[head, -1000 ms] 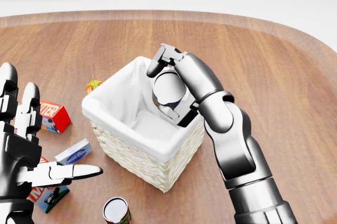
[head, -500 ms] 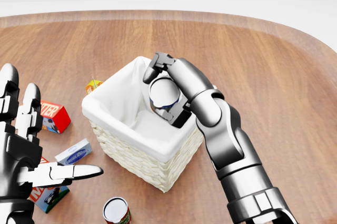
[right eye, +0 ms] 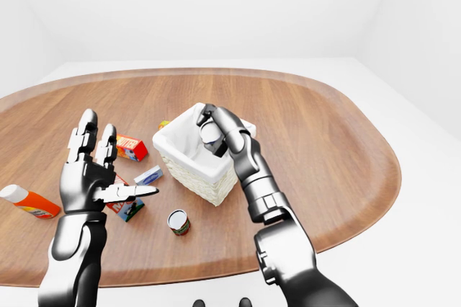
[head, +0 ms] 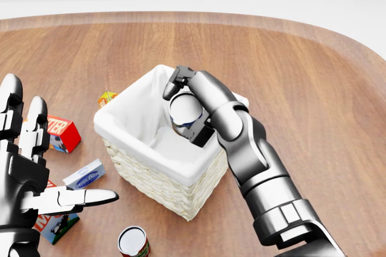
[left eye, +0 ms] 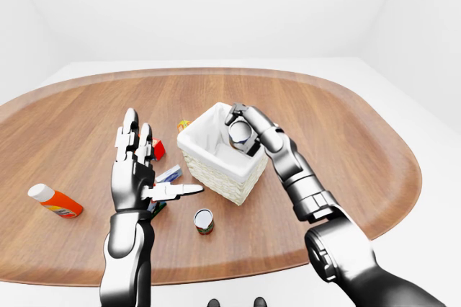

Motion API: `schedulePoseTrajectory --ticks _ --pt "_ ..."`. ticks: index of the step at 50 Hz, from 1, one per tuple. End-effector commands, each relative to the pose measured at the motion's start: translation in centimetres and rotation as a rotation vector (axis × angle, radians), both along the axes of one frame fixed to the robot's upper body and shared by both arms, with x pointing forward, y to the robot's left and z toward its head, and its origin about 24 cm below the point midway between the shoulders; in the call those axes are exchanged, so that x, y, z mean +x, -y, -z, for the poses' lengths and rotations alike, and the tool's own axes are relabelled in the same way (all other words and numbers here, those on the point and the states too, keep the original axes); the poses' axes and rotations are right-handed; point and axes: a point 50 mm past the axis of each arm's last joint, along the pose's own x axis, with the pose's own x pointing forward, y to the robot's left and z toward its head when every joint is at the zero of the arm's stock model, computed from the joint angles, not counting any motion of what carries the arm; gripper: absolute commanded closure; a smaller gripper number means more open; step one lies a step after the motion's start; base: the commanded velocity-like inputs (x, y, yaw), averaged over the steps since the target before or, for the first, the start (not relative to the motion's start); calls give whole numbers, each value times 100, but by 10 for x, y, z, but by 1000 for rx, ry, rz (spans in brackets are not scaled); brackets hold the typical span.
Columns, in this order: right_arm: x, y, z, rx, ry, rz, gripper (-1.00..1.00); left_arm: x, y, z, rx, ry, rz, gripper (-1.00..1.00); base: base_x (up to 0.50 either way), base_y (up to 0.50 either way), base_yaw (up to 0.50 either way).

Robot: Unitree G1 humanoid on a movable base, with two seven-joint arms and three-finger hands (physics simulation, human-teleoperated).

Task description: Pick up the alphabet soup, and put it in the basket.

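My right hand point(head: 184, 109) is shut on the alphabet soup can point(head: 186, 111), its pale round end facing the camera, and holds it inside the mouth of the basket point(head: 136, 151). The basket is white wicker with a white cloth lining and stands mid-table. The can's label is mostly hidden by my fingers. My left hand point(head: 36, 166) is open and empty, fingers spread upright, at the left of the head view, well apart from the basket.
A red-labelled can point(head: 133, 242) stands below the basket. Small boxes lie left of it: a red one point(head: 60, 133), a blue-white one point(head: 84, 174), one under my left hand point(head: 57, 225). An orange bottle point(left eye: 54, 201) lies far left. The wooden table point(head: 313, 88) is oval.
My right hand has moved left and down with the can, deeper into the basket's mouth. My left hand has barely moved.
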Motion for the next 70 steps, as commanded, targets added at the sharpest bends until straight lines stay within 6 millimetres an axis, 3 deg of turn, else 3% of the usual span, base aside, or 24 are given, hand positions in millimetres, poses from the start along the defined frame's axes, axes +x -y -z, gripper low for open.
schedulePoseTrajectory --ticks 1,23,39,59,60,61,62,63,70 --pt "8 -1 -5 6 -5 26 100 0 0 -1 0 3 0 -100 0 0 0" --pt "11 -12 -11 -8 -3 12 100 0 0 0 -1 0 0 -100 0 0 0" --pt "2 -32 -18 -1 28 -67 100 1 0 2 0 -7 2 -100 0 0 0" --pt "6 -29 -14 -6 7 -44 100 1 0 2 0 -11 3 -100 0 0 0" --pt "6 -29 -14 -9 7 -44 70 1 0 2 0 -9 3 -100 0 0 0" --pt "6 -29 -13 -9 4 -42 20 0 0 0 0 0 2 -100 0 0 0" --pt "6 -29 -13 -13 4 -41 -17 -1 0 -1 1 5 1 -100 0 0 0" --pt "6 -28 -11 -15 -5 -39 -100 -1 0 -1 1 4 1 -100 0 0 0" --pt "5 -30 -12 -19 -7 -58 -100 1 0 0 0 -2 2 -100 0 0 0"
